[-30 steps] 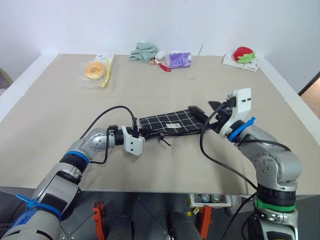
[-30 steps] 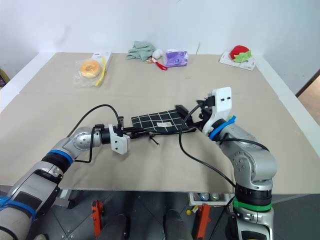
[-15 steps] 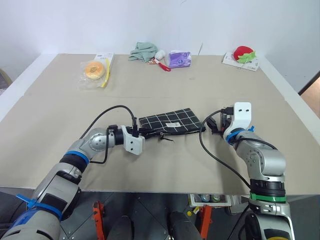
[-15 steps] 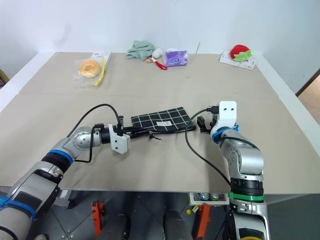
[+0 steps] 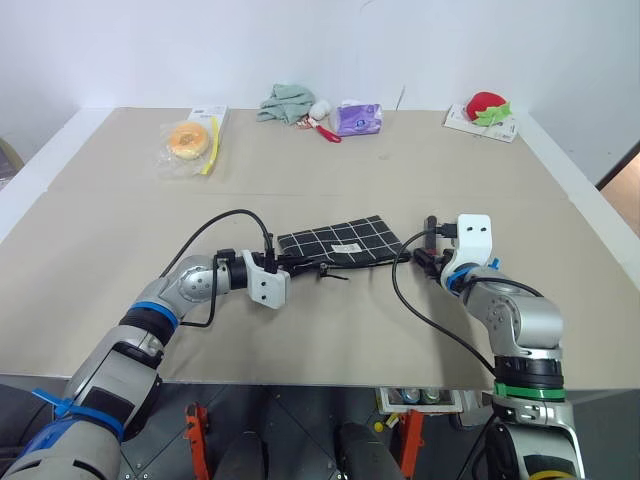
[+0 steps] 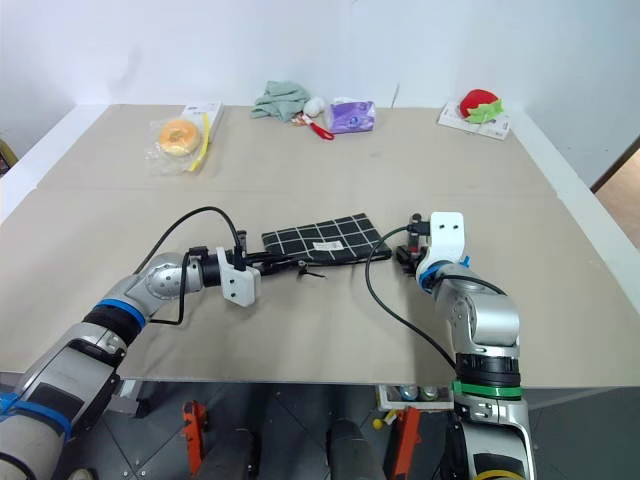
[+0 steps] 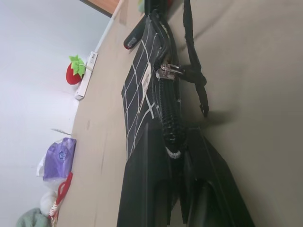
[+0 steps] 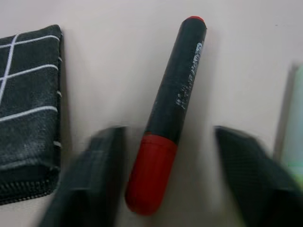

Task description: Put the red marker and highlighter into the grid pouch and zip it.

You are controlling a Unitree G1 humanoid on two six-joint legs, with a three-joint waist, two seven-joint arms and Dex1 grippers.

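The grid pouch (image 5: 340, 240) lies flat at mid-table, black with white lines, its zipper edge with the cord pull (image 7: 195, 78) facing me. My left gripper (image 5: 290, 264) is shut on the pouch's left end at the zipper edge. Just off the pouch's right end, my right gripper (image 8: 168, 135) sits low over the table, open. The red marker (image 8: 177, 90), with its black barrel and red cap, lies on the table between the two fingers, and neither finger touches it. A light-green strip of the highlighter (image 8: 289, 123) shows beside the marker, on the side away from the pouch.
Along the far edge of the table (image 5: 100, 220) are a bagged doughnut (image 5: 190, 140), a green cloth (image 5: 288, 100), a small red-and-white item (image 5: 325, 128), a purple packet (image 5: 358, 118) and a strawberry toy (image 5: 487, 105).
My right gripper has dropped from above the pouch's right end to the table beside it, and its fingers have narrowed around the marker. The left gripper and the pouch have stayed put.
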